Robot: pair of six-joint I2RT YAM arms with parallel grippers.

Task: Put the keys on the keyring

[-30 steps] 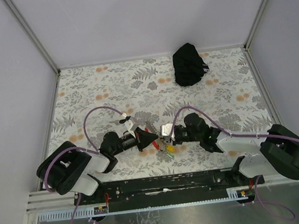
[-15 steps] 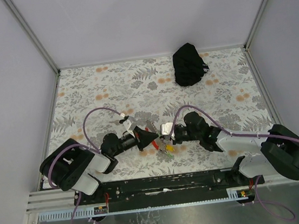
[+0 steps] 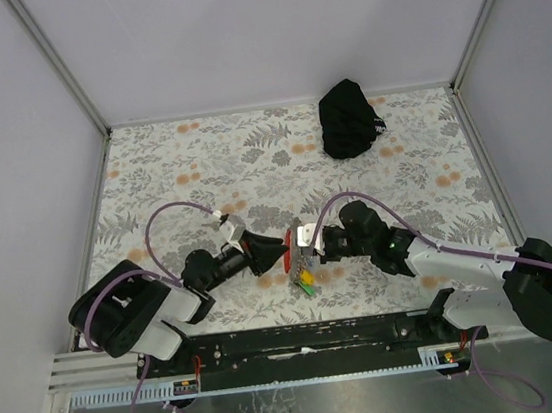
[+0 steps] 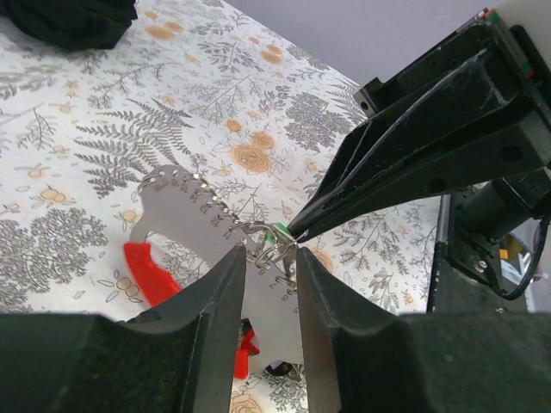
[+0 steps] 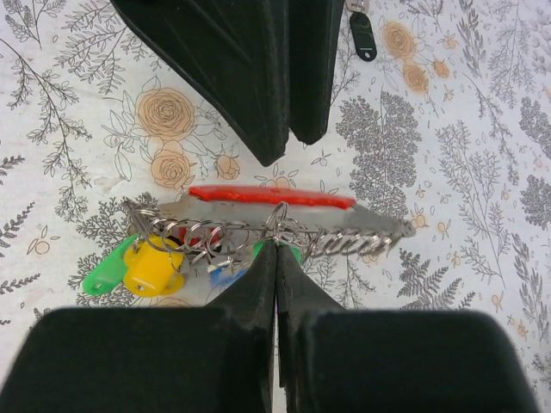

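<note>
The keyring point(image 5: 271, 196) has a red strap, a grey plate, a silvery chain point(image 5: 353, 237) and several rings. A yellow tag point(image 5: 151, 267), a bright green tag point(image 5: 108, 274) and a blue tag point(image 5: 224, 275) hang among the rings. My right gripper point(image 5: 277, 245) is shut on one ring, with a second green tag just behind its tips. My left gripper point(image 4: 269, 254) faces it, jaws a narrow gap apart, rings at its tips. In the top view the left gripper point(image 3: 281, 250) and the right gripper point(image 3: 300, 245) almost meet over the keyring point(image 3: 300, 267).
A black pouch point(image 3: 350, 118) lies at the back right of the floral cloth point(image 3: 191, 167). A small black oblong piece point(image 5: 363, 36) lies on the cloth beyond the left gripper. Walls enclose the table on three sides.
The right gripper has risen slightly, with the keyring still between the grippers. The red strap now stands between the two grippers' tips. The left gripper has shifted slightly back.
</note>
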